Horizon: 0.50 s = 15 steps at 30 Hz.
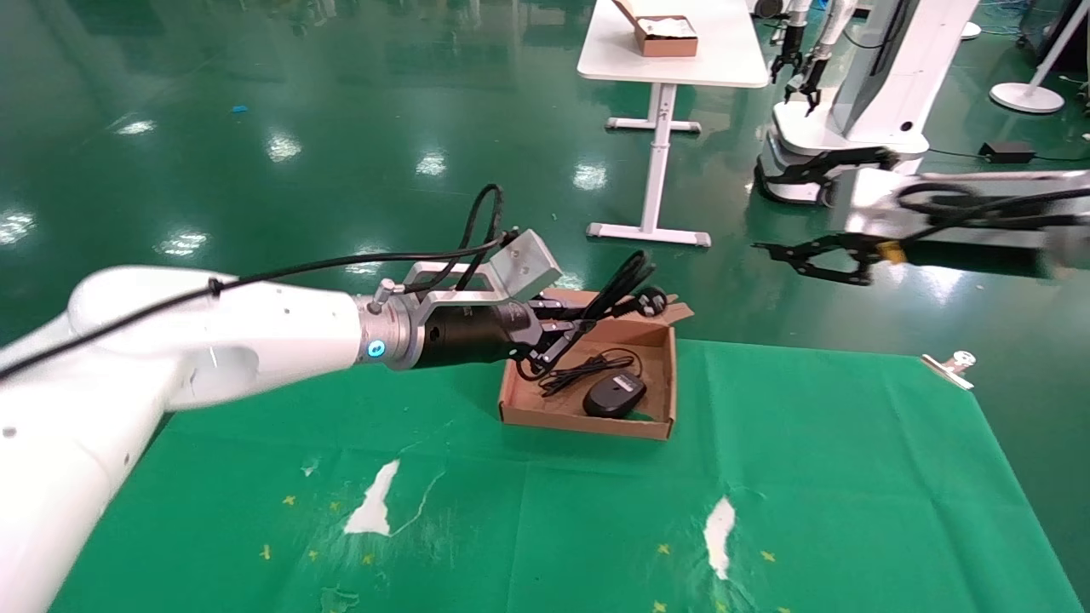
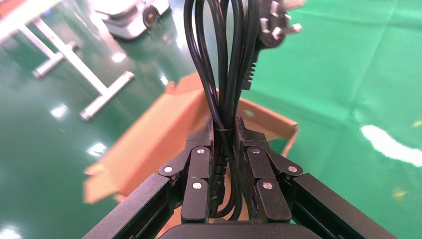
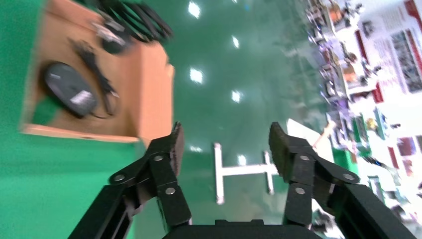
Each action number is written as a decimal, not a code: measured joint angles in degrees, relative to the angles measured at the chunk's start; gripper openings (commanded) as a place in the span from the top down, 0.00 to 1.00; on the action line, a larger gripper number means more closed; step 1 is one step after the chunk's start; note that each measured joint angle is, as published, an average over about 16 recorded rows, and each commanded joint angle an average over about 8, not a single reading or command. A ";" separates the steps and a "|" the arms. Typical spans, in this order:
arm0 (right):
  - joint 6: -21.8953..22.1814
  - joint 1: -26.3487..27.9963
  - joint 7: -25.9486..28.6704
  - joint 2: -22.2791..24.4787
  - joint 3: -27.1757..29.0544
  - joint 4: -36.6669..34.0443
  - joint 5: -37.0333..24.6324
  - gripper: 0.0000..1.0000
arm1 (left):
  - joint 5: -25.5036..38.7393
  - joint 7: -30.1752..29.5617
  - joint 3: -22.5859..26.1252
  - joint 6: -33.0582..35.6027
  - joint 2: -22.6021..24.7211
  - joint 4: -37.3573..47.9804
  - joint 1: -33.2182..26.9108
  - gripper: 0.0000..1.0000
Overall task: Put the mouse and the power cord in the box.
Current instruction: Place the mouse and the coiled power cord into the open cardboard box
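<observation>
**Operator:** Where is the left gripper, and is it holding anything?

**Observer:** Your left gripper [image 1: 558, 334] is over the box's [image 1: 656, 366] 10 o'clock corner, reaching in from the 9 o'clock side of the table. It is clenched on the power cord [image 1: 615, 289]. In the left wrist view its fingers [image 2: 199, 164] press on both sides of the looped bundle [image 2: 224, 74], and the strands run up out of the grip to the plug [image 2: 272, 22] at the far end.

**Operator:** So the cord isn't in the box?

**Observer:** Not resting in it. From your head view the bundle sticks up and away toward 1 o'clock, above the box's far rim, with the plug [image 1: 652, 298] just over the far flap. It hangs in the gripper, clear of the box floor.

**Operator:** And the mouse?

**Observer:** The mouse [image 1: 614, 395] lies inside the box, near the wall closest to you, and its thin cable [image 1: 588, 368] is bunched on the floor just behind it toward 11 o'clock. A green scrap [image 1: 649, 416] shows in the near corner at 5 o'clock of the mouse. The right wrist view shows the same: mouse [image 3: 68, 89] and cable in the box [image 3: 149, 89].

**Operator:** The box itself?

**Observer:** It sits on the green cloth [image 1: 809, 477] at the table's far edge, roughly 12 o'clock from you, flaps open.

**Operator:** Right arm?

**Observer:** Your right gripper [image 1: 822, 255] is held up off the table at about 2 o'clock, well apart from the box, over the floor. Its fingers [image 3: 171, 149] are spread wide and hold nothing.
</observation>
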 measured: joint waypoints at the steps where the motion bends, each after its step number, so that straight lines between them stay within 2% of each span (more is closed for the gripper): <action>1: -1.09 0.45 0.00 0.62 0.02 -0.01 0.05 0.00 | -0.21 -1.86 0.98 -0.88 -0.01 -1.34 0.70 1.00; 5: -3.42 1.55 0.00 1.94 -0.05 -0.28 -0.02 0.00 | -0.74 -8.68 5.17 -4.45 -0.06 -5.74 2.33 1.00; 6: -3.67 1.67 -0.02 2.03 -0.07 -0.38 -0.05 0.00 | -0.77 -10.11 6.27 -5.35 -0.06 -6.72 2.56 0.97; 7: -3.86 1.75 -0.05 2.09 -0.08 -0.47 -0.06 0.00 | -0.75 -11.39 7.36 -6.27 -0.05 -7.69 2.71 0.89; 13: -4.64 2.06 -0.25 2.35 -0.06 -0.84 -0.03 0.00 | -0.21 -16.04 12.55 -10.66 0.01 -11.96 2.94 0.14; 14: -4.73 2.09 -0.28 2.39 -0.06 -0.87 -0.02 0.00 | -0.13 -16.45 13.10 -11.17 0.02 -12.39 2.93 0.05; 15: -4.81 2.12 -0.29 2.42 -0.06 -0.91 -0.02 0.00 | -0.06 -16.76 13.56 -11.62 0.02 -12.74 2.90 0.00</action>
